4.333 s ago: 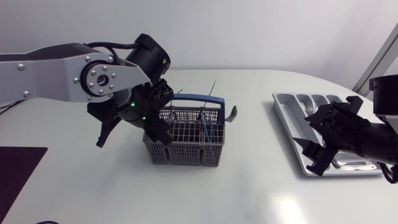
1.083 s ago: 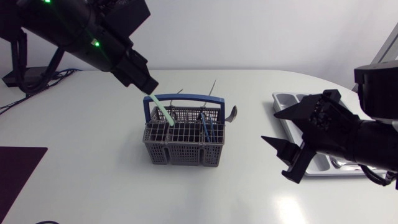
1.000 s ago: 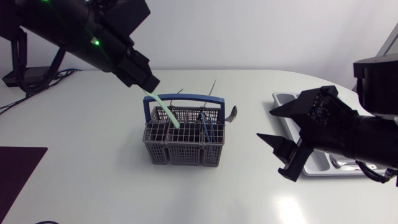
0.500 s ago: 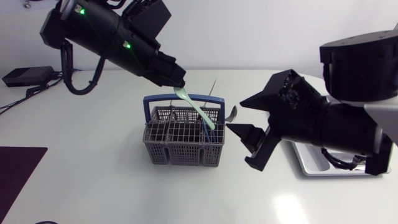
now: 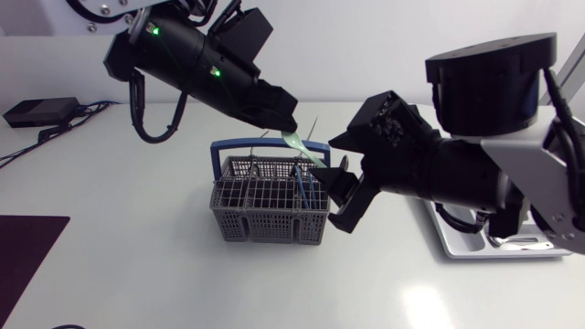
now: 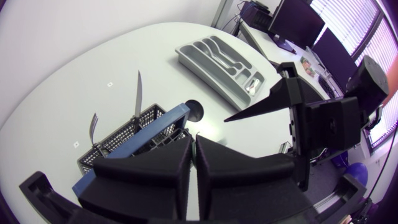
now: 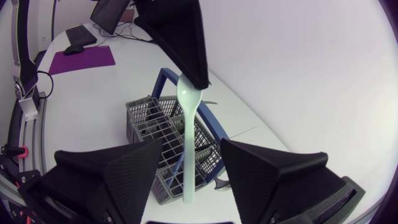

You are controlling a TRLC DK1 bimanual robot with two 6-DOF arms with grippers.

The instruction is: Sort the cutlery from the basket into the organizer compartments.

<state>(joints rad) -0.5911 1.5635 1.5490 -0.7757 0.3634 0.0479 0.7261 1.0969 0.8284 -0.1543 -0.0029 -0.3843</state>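
Note:
My left gripper [image 5: 281, 122] is shut on the top of a pale green plastic spoon [image 5: 303, 151], which hangs slanted above the grey wire basket [image 5: 270, 208] with its blue handle. In the right wrist view the spoon [image 7: 186, 143] dangles from the left gripper [image 7: 189, 71]. Its lower end sits between the spread fingers of my right gripper [image 7: 189, 186], with a gap on each side. The right gripper [image 5: 335, 181] stands open just right of the basket. The left wrist view shows shut fingers [image 6: 180, 171] over the basket [image 6: 134, 134] and hides the spoon.
The basket holds several more pieces, among them a blue-handled one [image 5: 302, 185], a knife [image 5: 313, 126] and a metal spoon [image 5: 341, 166]. The grey organizer [image 5: 471, 243] lies at the right, mostly behind my right arm. A dark purple mat [image 5: 27, 249] covers the front left corner.
The left arm has lifted the green spoon out of the basket and carried it to the right. The right arm has swung left until its open fingers flank the spoon's lower end.

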